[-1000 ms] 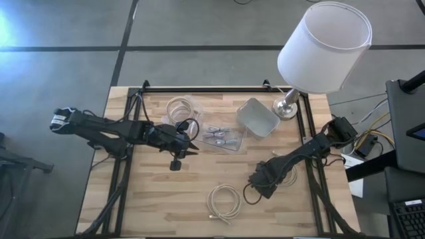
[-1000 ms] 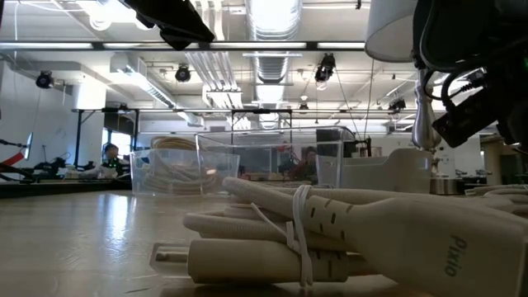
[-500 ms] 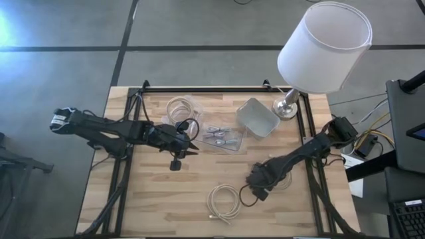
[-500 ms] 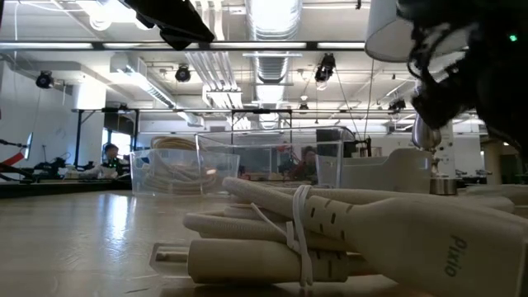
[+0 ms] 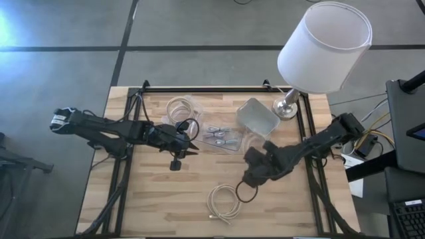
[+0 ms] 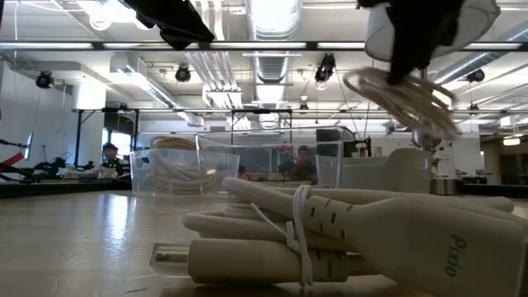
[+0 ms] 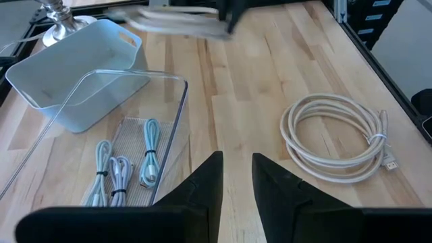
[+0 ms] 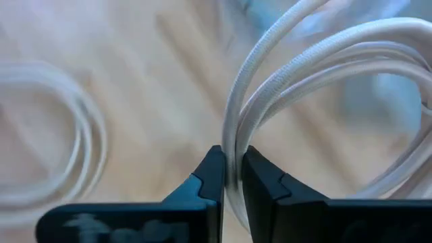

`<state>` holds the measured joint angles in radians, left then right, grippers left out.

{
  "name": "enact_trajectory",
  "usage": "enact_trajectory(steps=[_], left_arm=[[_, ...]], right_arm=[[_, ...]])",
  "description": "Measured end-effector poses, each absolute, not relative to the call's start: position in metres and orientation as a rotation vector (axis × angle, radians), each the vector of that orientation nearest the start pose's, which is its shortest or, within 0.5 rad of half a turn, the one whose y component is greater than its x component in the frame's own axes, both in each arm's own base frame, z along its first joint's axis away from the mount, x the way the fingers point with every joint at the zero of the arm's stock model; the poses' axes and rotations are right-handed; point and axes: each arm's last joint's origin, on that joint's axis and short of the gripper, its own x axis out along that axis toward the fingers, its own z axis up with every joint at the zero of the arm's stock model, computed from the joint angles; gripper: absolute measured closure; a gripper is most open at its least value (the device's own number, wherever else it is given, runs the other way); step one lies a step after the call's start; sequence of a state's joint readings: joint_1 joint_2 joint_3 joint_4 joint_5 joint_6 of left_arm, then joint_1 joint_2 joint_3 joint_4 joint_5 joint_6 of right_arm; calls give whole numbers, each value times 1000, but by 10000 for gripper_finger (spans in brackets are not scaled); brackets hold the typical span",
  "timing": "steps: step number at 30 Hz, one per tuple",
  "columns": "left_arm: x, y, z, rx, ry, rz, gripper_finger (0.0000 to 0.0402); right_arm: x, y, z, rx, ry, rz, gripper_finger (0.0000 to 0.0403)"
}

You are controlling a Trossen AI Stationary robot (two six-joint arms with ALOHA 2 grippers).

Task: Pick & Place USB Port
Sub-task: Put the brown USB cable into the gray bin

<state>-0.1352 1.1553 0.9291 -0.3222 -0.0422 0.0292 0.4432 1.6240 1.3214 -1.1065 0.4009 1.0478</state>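
Left gripper (image 5: 192, 147) parked over table centre-left, midway between far and front edges; fingers (image 7: 202, 185) narrowly parted, nothing between them. Just beside it, clear tray (image 5: 224, 138) with small bundled cables (image 7: 121, 165). Round clear tub (image 5: 179, 106) of coiled cable toward far edge. Spare cable coil (image 5: 224, 201) flat near front edge, centre. Right gripper (image 5: 251, 178) just right of that, raised off table, pinched tight on USB cable coil (image 8: 270, 115); loop dangling below the jaws. Grey bin (image 5: 257, 118) and lamp (image 5: 317, 50) at far right corner. Carry step in hand, judging by lift. Next: swing toward a container, which one unclear; lower before releasing, loop could snag a rim.
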Motion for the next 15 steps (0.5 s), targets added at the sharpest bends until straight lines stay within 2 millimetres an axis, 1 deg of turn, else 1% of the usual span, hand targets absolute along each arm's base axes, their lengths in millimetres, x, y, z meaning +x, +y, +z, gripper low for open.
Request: enact_trajectory(steps=[3, 6, 10, 15], left_arm=[[246, -32, 298, 77, 545, -99, 321], [246, -32, 298, 77, 545, -99, 321], [246, -32, 298, 77, 545, -99, 321], [246, -32, 298, 77, 545, -99, 321]], right_arm=[[283, 109, 274, 209, 1013, -633, 378], [288, 93, 282, 109, 969, -673, 378], [295, 62, 282, 73, 984, -753, 378], [300, 20, 273, 111, 997, -908, 373]])
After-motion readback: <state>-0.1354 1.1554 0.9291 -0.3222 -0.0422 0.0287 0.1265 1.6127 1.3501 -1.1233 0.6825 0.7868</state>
